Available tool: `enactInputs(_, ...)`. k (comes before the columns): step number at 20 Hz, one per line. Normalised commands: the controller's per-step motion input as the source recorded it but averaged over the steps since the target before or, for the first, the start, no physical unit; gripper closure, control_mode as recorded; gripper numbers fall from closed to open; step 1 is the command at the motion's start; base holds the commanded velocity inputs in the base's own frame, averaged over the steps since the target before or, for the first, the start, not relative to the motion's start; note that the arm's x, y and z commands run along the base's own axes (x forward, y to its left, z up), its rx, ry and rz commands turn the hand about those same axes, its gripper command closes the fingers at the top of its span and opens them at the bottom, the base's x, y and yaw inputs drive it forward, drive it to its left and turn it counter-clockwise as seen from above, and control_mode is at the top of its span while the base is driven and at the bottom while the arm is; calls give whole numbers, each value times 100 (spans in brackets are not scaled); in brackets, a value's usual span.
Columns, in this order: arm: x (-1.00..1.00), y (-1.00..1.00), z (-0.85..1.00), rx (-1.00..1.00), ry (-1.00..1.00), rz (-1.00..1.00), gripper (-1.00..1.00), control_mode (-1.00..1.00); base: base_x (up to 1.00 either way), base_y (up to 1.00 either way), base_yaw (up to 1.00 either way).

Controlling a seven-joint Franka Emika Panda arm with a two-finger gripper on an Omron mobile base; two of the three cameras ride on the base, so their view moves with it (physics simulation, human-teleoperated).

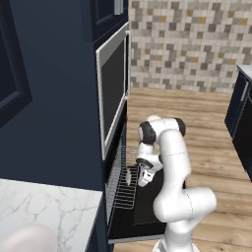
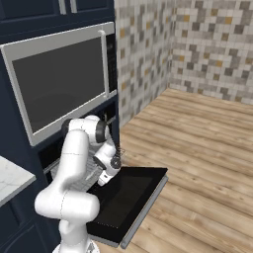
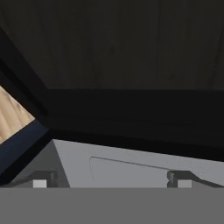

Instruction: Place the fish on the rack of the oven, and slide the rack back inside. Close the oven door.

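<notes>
The fish (image 1: 128,175) lies on the rack (image 1: 123,189), a small pale shape near the rack's outer edge, and the rack is pulled out of the oven (image 1: 114,167) over the dropped door (image 2: 129,197). The gripper (image 1: 142,181) hangs just beside the fish, above the door, its jaws spread wide and holding nothing; in the hand view the fingertips (image 3: 40,179) stand far apart over dark panels. By my reading the placing is done and the sliding step is in hand: the next move calls for pushing the rack's front bar inward, then lifting the door shut. No writing is legible.
</notes>
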Motion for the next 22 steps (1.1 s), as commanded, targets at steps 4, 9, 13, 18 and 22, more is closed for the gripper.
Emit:
enactInputs(4, 62, 75, -16, 0, 0, 0, -100, -100, 0, 0, 0)
enactInputs(9, 70, 93, -2, 0, 0, -3, -100, -100, 0, 0, 0)
enactInputs(13, 57, 84, 0, 0, 0, -5, -100, -100, 0, 0, 0)
enactInputs(18, 11, 15, 16, 0, -4, -2, -100, -100, 0, 0, 0)
enactInputs(22, -61, -92, 63, 0, -14, 0, -100, -100, 0, 0, 0)
